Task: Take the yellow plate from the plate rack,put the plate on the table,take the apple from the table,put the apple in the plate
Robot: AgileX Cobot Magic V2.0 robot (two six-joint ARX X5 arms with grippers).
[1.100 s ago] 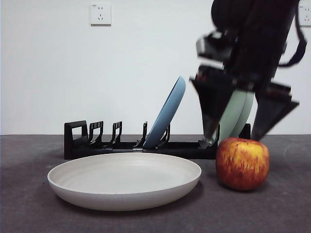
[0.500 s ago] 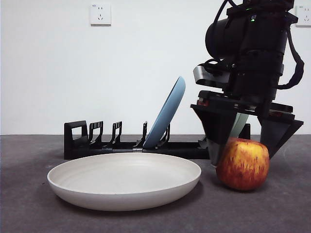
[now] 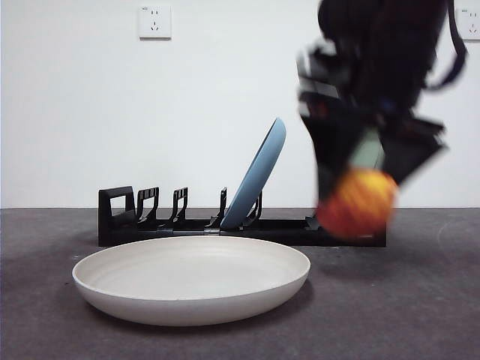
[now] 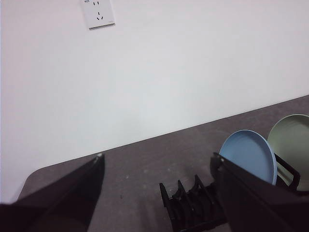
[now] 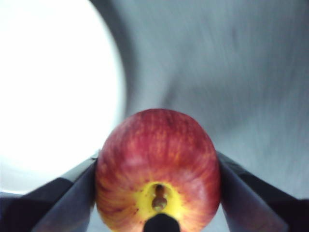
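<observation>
Front view blurs it, but the right wrist view is clear: right gripper [image 5: 158, 193] clamped on the apple [image 5: 158, 164], off the table [image 3: 420, 315], beside the plate [image 3: 191, 279]. Left gripper [image 4: 159, 193] spread wide, empty.

Plain white wall [image 3: 150, 112]; white wall socket [image 3: 154, 22] high up.

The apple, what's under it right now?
Bare table: the right gripper holds the apple in the air, beside the yellow plate, not over it. The picture is blurred.
</observation>
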